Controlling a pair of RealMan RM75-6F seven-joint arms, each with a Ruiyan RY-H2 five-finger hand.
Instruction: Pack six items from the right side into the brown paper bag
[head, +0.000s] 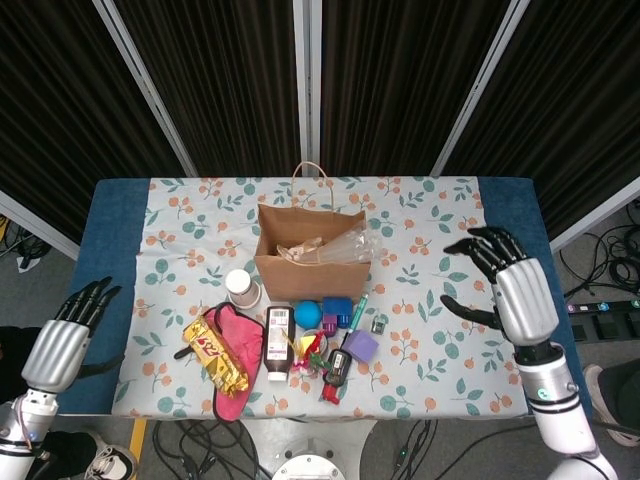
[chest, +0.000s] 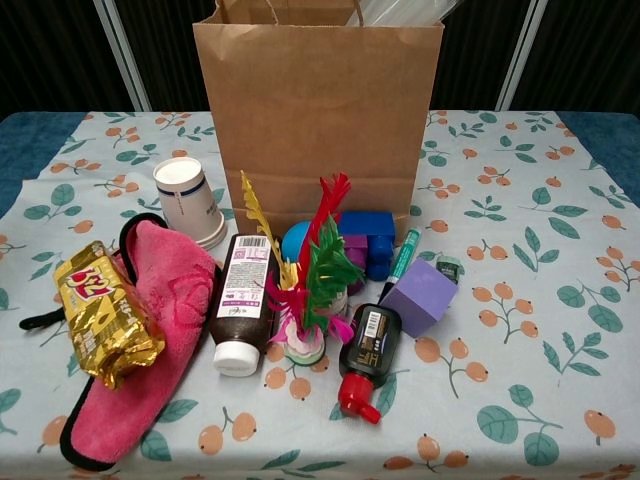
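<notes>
I'm holding my right hand (head: 520, 290) up over the counter's (head: 450, 330) right edge, fingers (head: 478, 247) spread & released, gripping nothing. My left hand (head: 60, 340) is hanging off the counter's left side, fingers over the blue border, apart too, nothing in them. Neither hand is showing in the chest view. The brown paper bag (chest: 318, 120) is standing upright at mid-counter, well to the left of my right hand & far from my left one, its mouth open; some clear plastic (head: 335, 245) is poking out near its right top corner, w/ more stuff inside that I can't make out. Everything else is lying in a cluster just in front of the bag, between my two hands but nearer my left: a white paper cup (chest: 188, 201) upside down, a pink cloth (chest: 150, 330) w/ a gold snack pack (chest: 105, 313) lying on its left part, a dark bottle w/ white cap (chest: 240, 305) lying flat, a feathered shuttlecock (chest: 305, 290) standing just beside it, a blue ball (chest: 295, 240) & blue block (chest: 365, 235) right against the bag's base, a small black bottle w/ red cap (chest: 365, 360), a purple cube (chest: 420, 295), a teal marker (chest: 403, 258) leaning betw. block & cube, and a tiny dark item (chest: 447, 268) behind the cube that I can't ID. My right hand is well apart from all of these.
</notes>
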